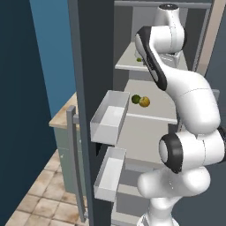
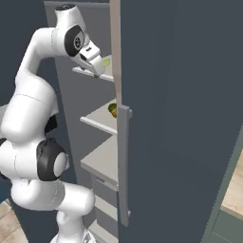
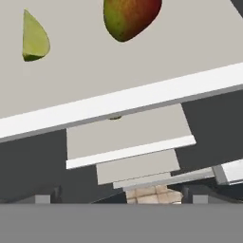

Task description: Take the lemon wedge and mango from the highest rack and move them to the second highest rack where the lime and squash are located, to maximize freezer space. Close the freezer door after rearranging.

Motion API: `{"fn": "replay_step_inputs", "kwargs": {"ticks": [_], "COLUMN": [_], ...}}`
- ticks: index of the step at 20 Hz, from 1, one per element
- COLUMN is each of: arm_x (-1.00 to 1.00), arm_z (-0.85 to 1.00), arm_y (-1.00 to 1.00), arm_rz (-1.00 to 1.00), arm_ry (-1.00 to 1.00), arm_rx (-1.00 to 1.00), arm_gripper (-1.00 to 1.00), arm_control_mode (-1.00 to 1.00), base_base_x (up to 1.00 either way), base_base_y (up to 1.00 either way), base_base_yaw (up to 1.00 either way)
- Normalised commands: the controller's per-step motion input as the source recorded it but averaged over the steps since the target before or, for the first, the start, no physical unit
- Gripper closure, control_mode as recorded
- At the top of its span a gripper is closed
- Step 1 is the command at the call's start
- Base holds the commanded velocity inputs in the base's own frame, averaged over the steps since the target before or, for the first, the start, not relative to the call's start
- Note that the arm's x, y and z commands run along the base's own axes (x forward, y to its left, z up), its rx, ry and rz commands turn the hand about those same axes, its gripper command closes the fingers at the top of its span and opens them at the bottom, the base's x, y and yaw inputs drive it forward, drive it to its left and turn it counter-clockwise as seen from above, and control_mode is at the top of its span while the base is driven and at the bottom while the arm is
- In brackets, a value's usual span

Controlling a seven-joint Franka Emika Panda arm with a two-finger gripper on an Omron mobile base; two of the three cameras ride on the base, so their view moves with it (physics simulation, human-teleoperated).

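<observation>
While the freezer door [image 1: 86,132] hangs wide on its hinge, its clear white bins [image 1: 108,117] jutting toward the cabinet, the way to the shelves is free for the arm; nearest the base, the white arm rises and bends up to the top shelf level; the gripper [image 2: 94,66] sits at the front lip of the highest rack [image 3: 123,102], jaws spread wide and holding nothing, presumably poised for a first pick; in the hand view the rack's pale front edge crosses the frame, with the lower shelves stepping away beneath it, so the hand seems to look down over the edge from just in front; beyond that edge, on the highest rack, the lemon wedge [image 3: 34,39] lies to one side and the mango [image 3: 129,18] well apart to the other, both untouched; one level below, on the second highest rack [image 1: 150,115], the lime [image 1: 136,99] and the squash [image 1: 145,102] sit touching near the front, leaving bare slab beside and behind them, likely room enough for both newcomers; door closing comes last.
</observation>
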Motion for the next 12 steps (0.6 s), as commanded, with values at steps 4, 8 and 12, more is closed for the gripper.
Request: {"fn": "replay_step_inputs", "kwargs": {"ticks": [4, 8, 12], "arm_x": [0.60, 0.62, 0.61], "arm_z": [0.00, 0.00, 0.00], "arm_y": [0.00, 0.00, 0.00], "arm_rz": [0.00, 0.02, 0.12], "arm_ry": [0.00, 0.00, 0.00], "arm_rx": [0.10, 0.07, 0.00], "arm_gripper": [-1.00, -1.00, -1.00], "arm_control_mode": [-1.00, -1.00, -1.00], "base_base_x": [0.00, 0.00, 0.00], "base_base_y": [0.00, 0.00, 0.00], "base_base_yaw": [0.00, 0.00, 0.00]}}
